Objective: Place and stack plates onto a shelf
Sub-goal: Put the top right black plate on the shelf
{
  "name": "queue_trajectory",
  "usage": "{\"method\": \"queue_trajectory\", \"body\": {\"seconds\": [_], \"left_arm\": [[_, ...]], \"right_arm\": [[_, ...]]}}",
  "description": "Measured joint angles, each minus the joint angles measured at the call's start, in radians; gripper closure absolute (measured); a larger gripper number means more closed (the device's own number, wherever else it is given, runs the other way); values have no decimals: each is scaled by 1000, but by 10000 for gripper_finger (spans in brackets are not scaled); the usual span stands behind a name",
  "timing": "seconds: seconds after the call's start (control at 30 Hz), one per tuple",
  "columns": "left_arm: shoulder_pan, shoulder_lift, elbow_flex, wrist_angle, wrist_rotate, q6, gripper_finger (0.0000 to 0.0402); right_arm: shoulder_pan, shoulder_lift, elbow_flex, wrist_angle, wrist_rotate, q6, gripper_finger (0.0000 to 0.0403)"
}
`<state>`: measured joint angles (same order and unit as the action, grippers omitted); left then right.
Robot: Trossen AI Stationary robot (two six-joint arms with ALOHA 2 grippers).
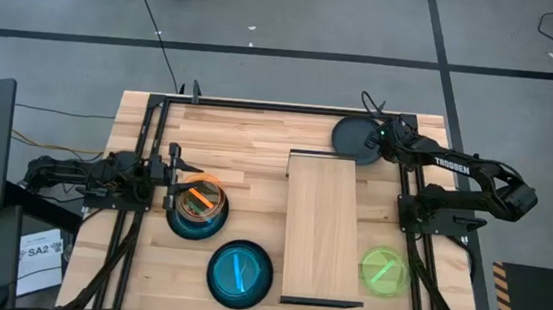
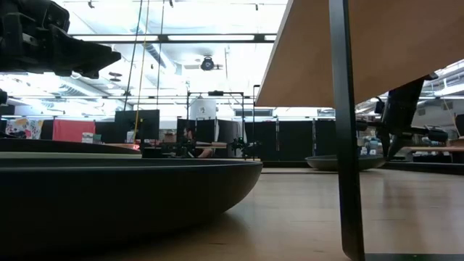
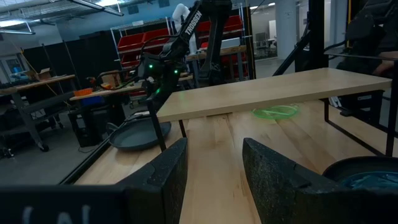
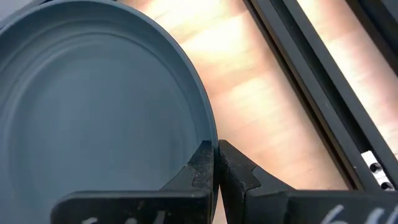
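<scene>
1. The right gripper [image 4: 214, 163] is positioned at the far right corner of the table [image 1: 257, 143], at the rim of a matte black plate [image 1: 357, 140]. Its jaws are closed on that rim, which is pinched between the fingertips in the right wrist view.
2. The black plate is seen resting on the tabletop just beyond the far end of the shelf [image 1: 323, 224]; in the low view it appears to lie flat, though the contact is hard to confirm.
3. The shelf is seen as a pale wood plank raised on thin dark legs. Nothing is stacked on it.
4. The left gripper [image 1: 170, 179] is held at the table's left side, jaws partly open, with nothing between the fingers [image 3: 163, 171].
5. An orange plate [image 1: 201, 197] is nested in a teal-blue plate [image 1: 193, 222] beside the left gripper.
6. A second teal-blue plate [image 1: 240, 271] is located near the front edge.
7. A lime-green plate [image 1: 384, 271] is placed right of the shelf.
</scene>
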<state>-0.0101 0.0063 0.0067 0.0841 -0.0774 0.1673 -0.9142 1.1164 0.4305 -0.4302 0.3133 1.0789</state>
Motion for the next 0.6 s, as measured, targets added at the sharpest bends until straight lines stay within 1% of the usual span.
{"method": "queue_trajectory", "body": {"seconds": [0.3,0.6], "left_arm": [[0,0,0,0,0,0,241],[0,0,0,0,0,0,241]], "right_arm": [[29,-16,0,14,0,1,389],[50,-131,2,16,7,2,389]]}}
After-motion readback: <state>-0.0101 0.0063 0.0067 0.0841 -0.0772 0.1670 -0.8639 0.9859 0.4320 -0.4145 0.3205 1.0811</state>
